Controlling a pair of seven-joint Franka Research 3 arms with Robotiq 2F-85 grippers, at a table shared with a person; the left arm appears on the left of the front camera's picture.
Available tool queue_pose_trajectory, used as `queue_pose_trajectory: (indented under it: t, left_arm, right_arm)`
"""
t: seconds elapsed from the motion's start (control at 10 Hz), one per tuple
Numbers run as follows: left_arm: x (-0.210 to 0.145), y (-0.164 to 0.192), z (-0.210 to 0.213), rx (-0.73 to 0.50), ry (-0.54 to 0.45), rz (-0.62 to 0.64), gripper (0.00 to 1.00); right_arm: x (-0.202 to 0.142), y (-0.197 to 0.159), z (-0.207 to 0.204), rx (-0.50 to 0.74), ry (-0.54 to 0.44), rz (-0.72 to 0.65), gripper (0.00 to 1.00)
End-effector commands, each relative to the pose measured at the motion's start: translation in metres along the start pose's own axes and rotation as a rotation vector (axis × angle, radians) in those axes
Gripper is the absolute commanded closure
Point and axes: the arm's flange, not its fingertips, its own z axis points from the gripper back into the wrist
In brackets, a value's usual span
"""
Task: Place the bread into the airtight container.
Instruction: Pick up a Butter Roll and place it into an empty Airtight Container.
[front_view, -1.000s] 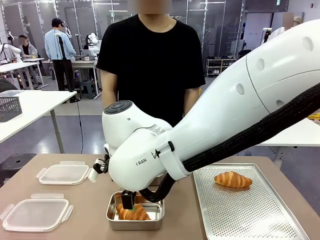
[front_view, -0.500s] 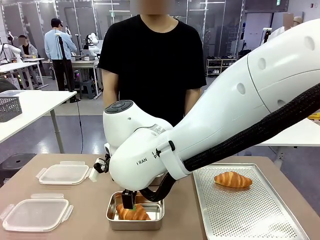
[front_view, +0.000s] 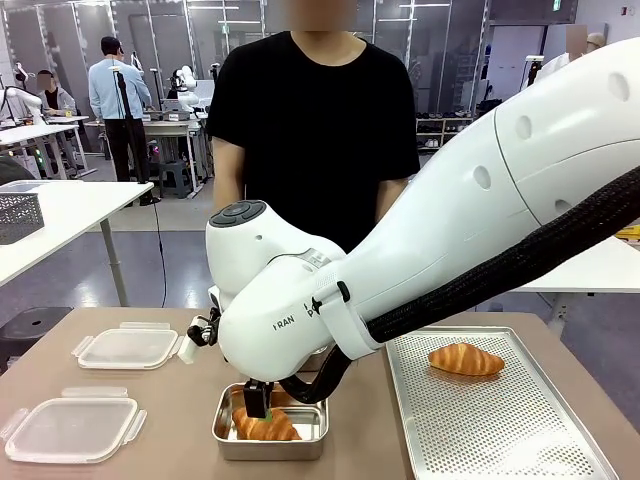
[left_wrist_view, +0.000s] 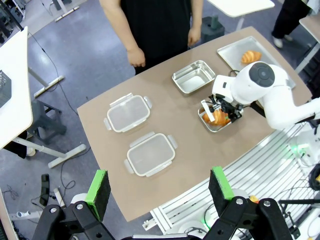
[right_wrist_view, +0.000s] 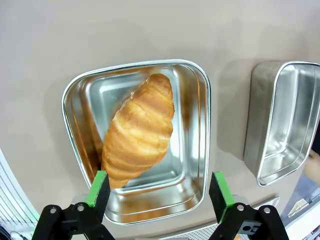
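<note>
Bread (right_wrist_view: 139, 131) lies in steel container (right_wrist_view: 196, 125) (right gripper (right_wrist_view: 159, 181) gaping, gripping nothing)

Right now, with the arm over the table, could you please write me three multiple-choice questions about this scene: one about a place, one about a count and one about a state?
1. Where does the croissant under the right pincer lie?
A) on a plastic lid
B) inside a steel container
C) on the bare tabletop

2. How many croissants are there in all?
A) one
B) two
C) four

3. How is the right pincer?
A) shut on the croissant
B) shut and empty
C) open

Key:
1 B, the container's walls surround the croissant.
2 B, a second croissant lies on the perforated tray.
3 C, its jaws stand wide apart and grip nothing.
</note>
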Motion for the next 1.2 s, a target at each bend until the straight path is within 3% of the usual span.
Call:
queue_pose_trajectory:
  t: [0.0,0.4,0.8,1.1]
  left_arm:
    - [0.001,0.000,0.001,0.001,-0.001,0.000,0.00]
    - [0.001,0.000,0.001,0.001,-0.001,0.000,0.00]
    - [0.001,0.000,0.001,0.001,-0.001,0.000,0.00]
    - [0.001,0.000,0.001,0.001,-0.001,0.000,0.00]
  right_arm:
    - [0.001,0.001,0.000,-0.001,0.000,0.004,0.00]
    - [0.000,0.000,0.000,0.000,0.000,0.000,0.00]
    - [-0.107,-0.063,0.069,0.111,-0.034,-0.309,0.00]
    - [-0.180,-0.082,0.127,0.068,-0.089,-0.573,0.00]
